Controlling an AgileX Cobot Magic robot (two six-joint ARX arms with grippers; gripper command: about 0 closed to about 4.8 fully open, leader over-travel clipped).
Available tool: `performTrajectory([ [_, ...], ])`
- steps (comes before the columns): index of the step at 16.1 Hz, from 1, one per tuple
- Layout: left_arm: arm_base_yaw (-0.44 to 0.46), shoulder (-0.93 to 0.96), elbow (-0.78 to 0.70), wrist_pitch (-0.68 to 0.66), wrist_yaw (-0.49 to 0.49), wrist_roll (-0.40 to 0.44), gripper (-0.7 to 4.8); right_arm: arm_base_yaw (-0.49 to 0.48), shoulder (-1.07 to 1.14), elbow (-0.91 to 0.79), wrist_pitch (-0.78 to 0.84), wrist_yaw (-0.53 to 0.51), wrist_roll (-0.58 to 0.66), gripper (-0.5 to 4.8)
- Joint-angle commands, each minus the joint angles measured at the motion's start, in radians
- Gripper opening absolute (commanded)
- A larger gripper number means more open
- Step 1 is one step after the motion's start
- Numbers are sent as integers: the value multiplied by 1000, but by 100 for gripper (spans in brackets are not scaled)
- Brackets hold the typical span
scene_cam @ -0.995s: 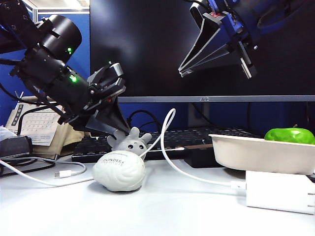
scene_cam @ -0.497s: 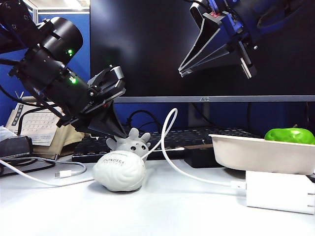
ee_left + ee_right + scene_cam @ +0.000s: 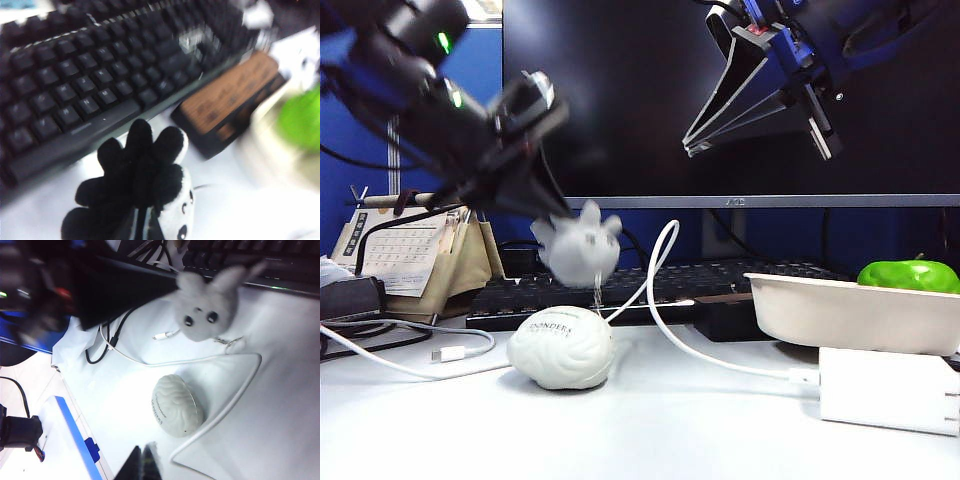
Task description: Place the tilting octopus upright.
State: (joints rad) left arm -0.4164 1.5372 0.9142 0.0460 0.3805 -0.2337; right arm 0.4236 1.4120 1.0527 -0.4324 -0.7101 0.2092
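My left gripper (image 3: pixel 548 212), jaws clamped on the octopus (image 3: pixel 579 247), has lifted it off the desk since a second ago; it now hangs above the brain ball (image 3: pixel 562 347). My right gripper (image 3: pixel 690 147), jaws together, stays high, unmoved.

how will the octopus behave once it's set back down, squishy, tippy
The octopus looks like soft plush, so it probably squashes between the left gripper fingers. Hanging clear of the table, it seems light. With its round head and stubby tentacles it may tip again. The right gripper waits high, shut.
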Motion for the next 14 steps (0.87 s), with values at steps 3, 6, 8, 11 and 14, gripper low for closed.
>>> performTrajectory([
  [3,0,-88,3,-42,56,-151,-6,1,-3,5,8,-6,0,-1],
  [6,2,-89,3,-39,231,-288,-6,1,-3,5,-27,-7,-1,-1],
  [8,5,-89,3,-37,298,-341,-6,1,-3,5,-56,-7,-1,-1],
  [11,17,-89,3,-37,348,-404,-6,1,-3,5,-66,-8,-1,-1],
  [14,30,-90,3,-35,410,-425,-6,1,-3,5,-68,-10,-1,-1],
])
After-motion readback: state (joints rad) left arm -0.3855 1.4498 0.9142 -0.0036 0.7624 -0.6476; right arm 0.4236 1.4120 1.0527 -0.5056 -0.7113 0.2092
